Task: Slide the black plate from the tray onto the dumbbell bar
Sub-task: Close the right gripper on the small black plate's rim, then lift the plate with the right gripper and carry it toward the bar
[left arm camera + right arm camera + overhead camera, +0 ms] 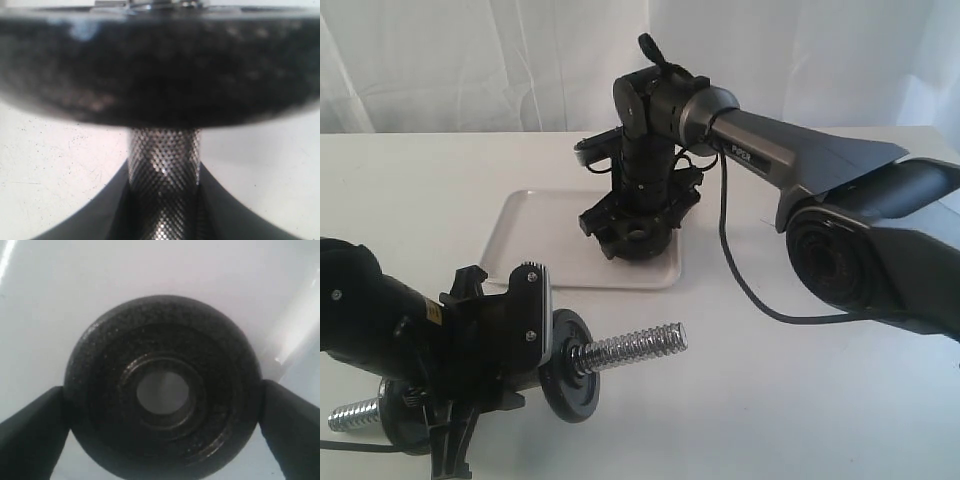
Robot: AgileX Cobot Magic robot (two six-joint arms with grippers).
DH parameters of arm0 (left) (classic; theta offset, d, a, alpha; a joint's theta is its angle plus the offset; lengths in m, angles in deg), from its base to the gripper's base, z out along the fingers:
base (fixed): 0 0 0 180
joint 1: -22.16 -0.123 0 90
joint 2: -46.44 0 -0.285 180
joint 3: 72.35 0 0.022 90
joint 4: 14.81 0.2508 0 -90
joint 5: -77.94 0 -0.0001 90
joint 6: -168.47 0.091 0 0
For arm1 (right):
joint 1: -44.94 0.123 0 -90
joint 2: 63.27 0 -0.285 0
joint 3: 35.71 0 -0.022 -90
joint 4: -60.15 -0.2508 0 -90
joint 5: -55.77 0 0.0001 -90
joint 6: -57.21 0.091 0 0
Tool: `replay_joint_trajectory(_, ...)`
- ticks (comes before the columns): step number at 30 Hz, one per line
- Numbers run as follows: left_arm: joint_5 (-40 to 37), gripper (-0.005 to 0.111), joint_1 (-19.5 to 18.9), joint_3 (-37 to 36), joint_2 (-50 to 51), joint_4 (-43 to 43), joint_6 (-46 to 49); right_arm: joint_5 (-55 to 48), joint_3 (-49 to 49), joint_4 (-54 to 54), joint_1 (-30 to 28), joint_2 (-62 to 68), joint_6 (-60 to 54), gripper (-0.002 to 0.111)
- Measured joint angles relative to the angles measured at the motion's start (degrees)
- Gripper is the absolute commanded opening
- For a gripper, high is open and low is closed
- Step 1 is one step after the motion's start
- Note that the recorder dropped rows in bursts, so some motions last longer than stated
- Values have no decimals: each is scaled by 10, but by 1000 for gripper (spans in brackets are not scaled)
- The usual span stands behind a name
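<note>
Bright diffuse light; wrist views blurred, glare on the tray [45, 285]

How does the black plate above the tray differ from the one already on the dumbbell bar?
The tray plate is held flat above the tray; the mounted plate stands upright. The tray plate's hole is empty; the dumbbell bar runs through the mounted plate. The right gripper grips the tray plate's rim; the left gripper holds the bar beside the mounted plate. Both are round matte black discs.
</note>
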Motion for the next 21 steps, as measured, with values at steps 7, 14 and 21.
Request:
replay_joint_trajectory(7,0,0,0,0,0,0,0,11,0,-28,-1,-17,0,0)
replay_joint_trajectory(14,0,0,0,0,0,0,0,-13,0,-118,-27,-67,-45,0)
replay_joint_trajectory(21,0,0,0,0,0,0,0,-31,24,-215,-86,-127,-99,0)
